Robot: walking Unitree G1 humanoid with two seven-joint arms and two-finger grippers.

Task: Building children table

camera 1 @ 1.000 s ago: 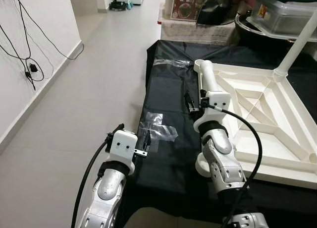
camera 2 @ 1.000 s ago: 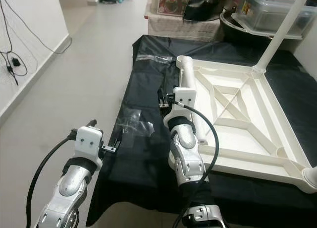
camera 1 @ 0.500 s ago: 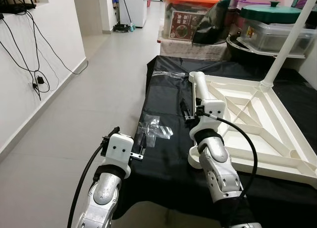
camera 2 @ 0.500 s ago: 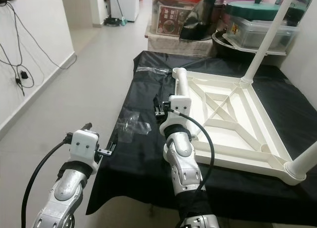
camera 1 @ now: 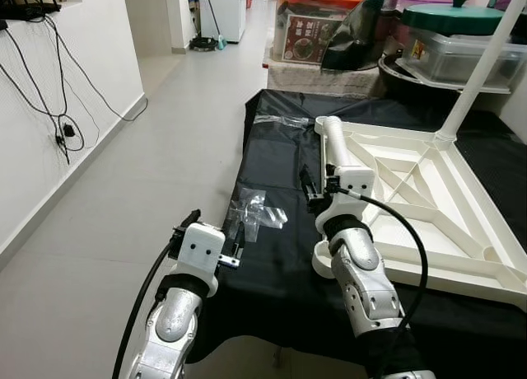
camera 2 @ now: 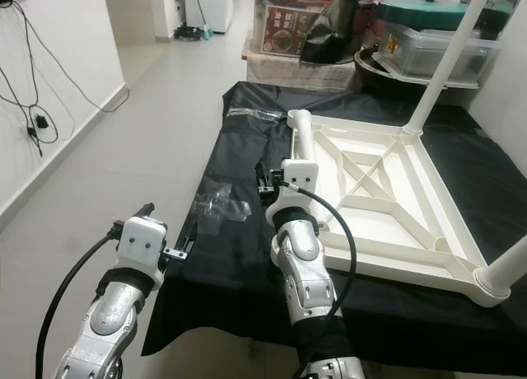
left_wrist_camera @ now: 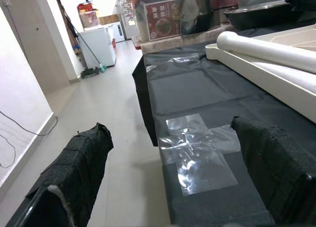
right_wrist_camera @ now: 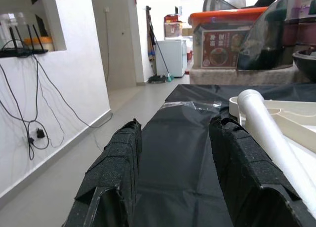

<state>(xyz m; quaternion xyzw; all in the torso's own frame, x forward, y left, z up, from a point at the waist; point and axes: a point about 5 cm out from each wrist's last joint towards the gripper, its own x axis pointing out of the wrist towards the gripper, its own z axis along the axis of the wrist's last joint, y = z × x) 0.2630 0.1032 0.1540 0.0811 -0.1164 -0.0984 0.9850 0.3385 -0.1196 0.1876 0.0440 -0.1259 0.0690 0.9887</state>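
A table on a light grey tiled floor (camera 1: 140,189) carries a black plastic sheet (camera 1: 272,255) that is spread flat. On the sheet lies an upside-down white plastic children table top (camera 1: 428,206) with ribs on its underside. One white round leg (camera 1: 482,62) stands upright at the far corner of the table top. Another white round leg (camera 1: 338,144) lies along the edge of the table top nearest the bare floor. Beside that edge, crossed strips of clear tape are stuck on the sheet, and a second clear piece (camera 1: 284,121) lies farther away.

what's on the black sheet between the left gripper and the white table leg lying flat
Crossed strips of clear tape are stuck on the black sheet, seen in both eye views.
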